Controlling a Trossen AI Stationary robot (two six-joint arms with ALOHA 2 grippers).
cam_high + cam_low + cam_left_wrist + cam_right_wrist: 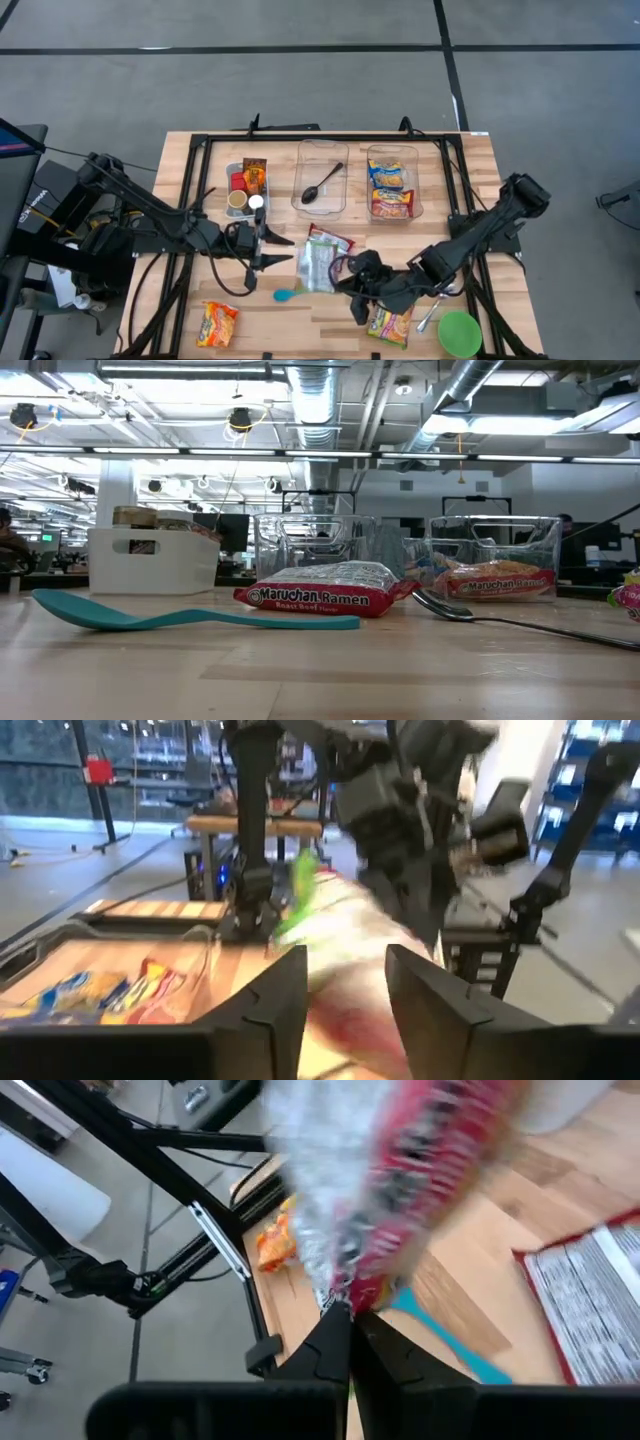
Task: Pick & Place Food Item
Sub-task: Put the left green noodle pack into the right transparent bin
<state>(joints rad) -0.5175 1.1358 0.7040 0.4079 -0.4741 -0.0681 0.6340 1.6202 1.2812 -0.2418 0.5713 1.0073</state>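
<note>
A ramen packet (332, 243), silver-white with red and green, hangs above the table's middle, and my right gripper (348, 268) is shut on it. My left gripper (285, 251) stands open and level just left of it. In the left wrist view the packet (345, 950) shows through the gap between the two fingers, ahead of them. A second packet (318, 268) lies flat on the table below, white back up. My right gripper pinches the packet's red end (350, 1285) between its two shut fingers, only an edge of it. The fingers come slanting down from the table's right side. The packet stands out beyond the fingertips toward my left gripper, lifted clear of the table.
A teal spoon (288, 294), an orange ramen packet (217, 323), another packet (390, 322), a metal spoon (430, 318) and a green bowl (459, 333) lie along the near edge. At the back stand a white bin (245, 187) and two clear bins (322, 205) (392, 215).
</note>
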